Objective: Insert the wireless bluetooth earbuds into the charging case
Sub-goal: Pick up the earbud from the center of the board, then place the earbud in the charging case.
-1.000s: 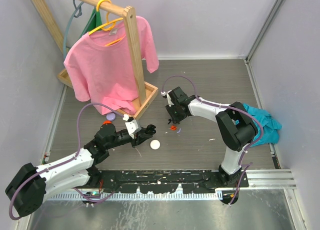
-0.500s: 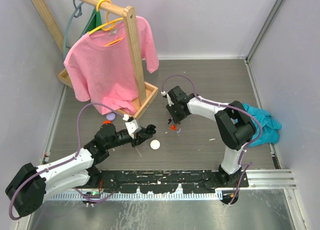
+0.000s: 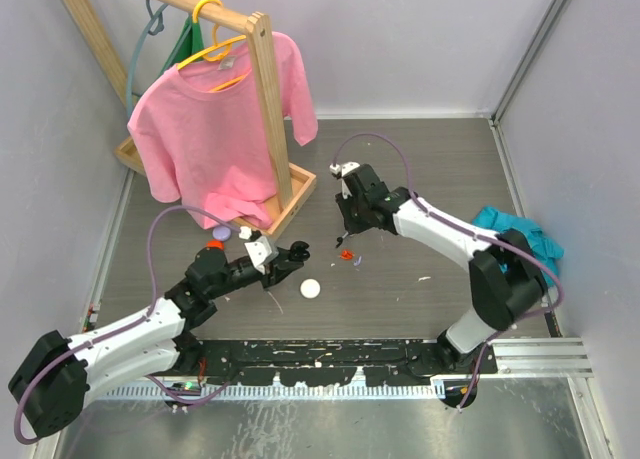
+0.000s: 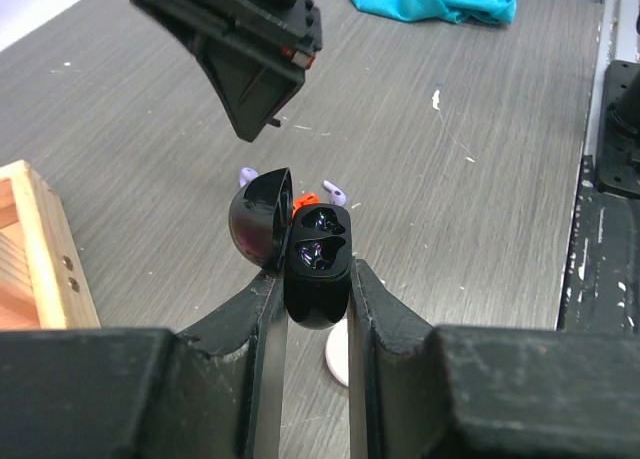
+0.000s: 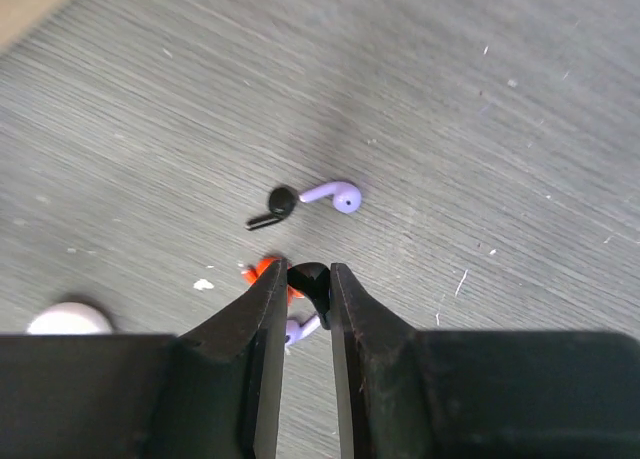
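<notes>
My left gripper [image 4: 316,275] is shut on the black charging case [image 4: 318,249], held off the table with its lid [image 4: 260,219] open and both sockets showing. My right gripper [image 5: 308,271] is shut on a black earbud [image 5: 312,283] and hangs above the table, just beyond the case [image 3: 345,237]. Other wireless bluetooth earbuds lie on the table below it: a black one [image 5: 277,206], a purple one [image 5: 333,194], an orange-red one [image 5: 262,272] and a second purple one [image 5: 300,329], half hidden by the fingers.
A white round case [image 3: 310,289] lies near the left gripper [image 3: 292,256]. Small orange-red [image 3: 216,245] and purple [image 3: 222,233] cases sit by the wooden rack base [image 3: 295,201]. A pink shirt [image 3: 215,129] hangs on the rack. A teal cloth [image 3: 520,241] lies at the right.
My right gripper has shut on the black earbud and lifted a little, its arm swinging out to the right. My left gripper with the case has edged up slightly.
</notes>
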Motion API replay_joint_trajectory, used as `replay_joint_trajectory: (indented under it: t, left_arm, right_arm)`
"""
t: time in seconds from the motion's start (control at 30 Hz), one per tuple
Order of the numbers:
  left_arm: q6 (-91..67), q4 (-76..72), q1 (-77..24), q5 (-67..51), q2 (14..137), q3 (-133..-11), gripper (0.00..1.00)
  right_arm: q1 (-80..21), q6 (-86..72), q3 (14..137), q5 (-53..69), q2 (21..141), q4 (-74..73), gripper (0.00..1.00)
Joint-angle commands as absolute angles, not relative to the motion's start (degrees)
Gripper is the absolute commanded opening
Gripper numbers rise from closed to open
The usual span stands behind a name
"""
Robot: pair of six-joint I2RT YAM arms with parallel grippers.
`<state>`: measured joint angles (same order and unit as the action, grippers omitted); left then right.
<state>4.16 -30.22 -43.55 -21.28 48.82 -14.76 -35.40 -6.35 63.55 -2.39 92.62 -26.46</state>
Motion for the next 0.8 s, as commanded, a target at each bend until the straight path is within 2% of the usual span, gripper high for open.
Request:
replay_joint_trajectory:
  t: [0.0,0.37,0.77]
  left_arm:
    - [4.6,-37.8,-43.9,-18.1,47.8,-14.8,0.00]
    - [3.2,-40.9,-43.9,-18.0,46.1,-15.2,0.00]
    - [2.5,-42.9,-43.9,-19.5,43.2,-15.5,0.00]
  right_arm:
    - [-38.8,-10.5,62.7,-6.7,84.0,-21.0,0.23]
    - [-49.2,-14.5,59.7,-17.8,68.4,-12.2,0.23]
    - [-61.1,-15.4,51.8,-19.5,58.1,4.2,0.23]
